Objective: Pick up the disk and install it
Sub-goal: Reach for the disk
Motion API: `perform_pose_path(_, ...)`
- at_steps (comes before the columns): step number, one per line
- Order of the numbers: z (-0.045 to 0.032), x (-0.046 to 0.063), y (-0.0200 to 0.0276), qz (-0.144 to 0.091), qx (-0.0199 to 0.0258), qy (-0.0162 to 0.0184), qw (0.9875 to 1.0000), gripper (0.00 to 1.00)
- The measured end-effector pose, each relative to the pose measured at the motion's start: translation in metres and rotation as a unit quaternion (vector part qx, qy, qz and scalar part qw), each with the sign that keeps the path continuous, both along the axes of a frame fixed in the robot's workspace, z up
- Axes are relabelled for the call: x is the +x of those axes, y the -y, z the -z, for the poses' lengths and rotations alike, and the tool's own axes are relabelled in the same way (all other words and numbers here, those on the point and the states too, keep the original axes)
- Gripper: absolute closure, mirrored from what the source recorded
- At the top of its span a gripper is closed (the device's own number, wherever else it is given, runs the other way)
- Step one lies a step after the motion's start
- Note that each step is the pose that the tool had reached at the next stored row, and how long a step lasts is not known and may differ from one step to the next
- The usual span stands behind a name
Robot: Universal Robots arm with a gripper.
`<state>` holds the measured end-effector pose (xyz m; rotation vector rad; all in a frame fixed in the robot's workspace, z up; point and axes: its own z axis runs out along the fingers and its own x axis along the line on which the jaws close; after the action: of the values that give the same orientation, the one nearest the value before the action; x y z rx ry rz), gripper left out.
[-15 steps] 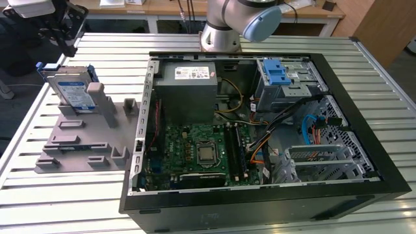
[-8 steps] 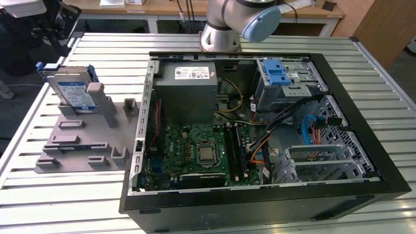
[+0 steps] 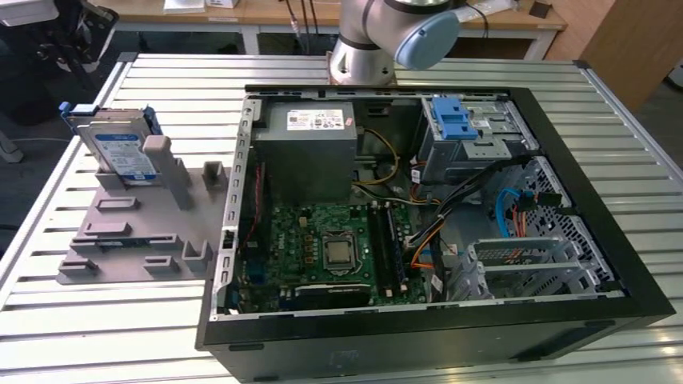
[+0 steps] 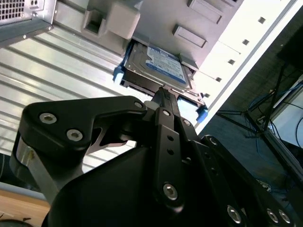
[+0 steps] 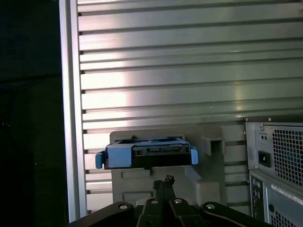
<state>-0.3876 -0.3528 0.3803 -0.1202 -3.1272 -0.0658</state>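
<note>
Ribbed aluminium surface (image 3: 107, 320) carries an open computer case (image 3: 427, 340), with the robot arm (image 3: 389, 36) rising at the case's far edge. Beside the case, on the exterior view's left, a grey fixture (image 3: 128, 232) holds the disk (image 3: 115, 148) upright. In the first wrist view the gripper (image 5: 166, 182), tips together and empty, hangs near the disk without touching it.

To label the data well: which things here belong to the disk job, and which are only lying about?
Job: disk, standing in grey holder; claw; open computer case.
Just there: power supply box; motherboard; slatted table.
</note>
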Motion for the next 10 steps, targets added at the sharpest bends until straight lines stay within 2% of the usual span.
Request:
perform_pose_path(4, 0.0025, -0.011, -0.0054, 0.000, -0.0001, -0.0008, 1.0000, 0.89)
perform_pose_path(10, 0.0074, -0.025, -0.0083, 0.000, -0.0002, -0.0015, 1.0000, 0.89)
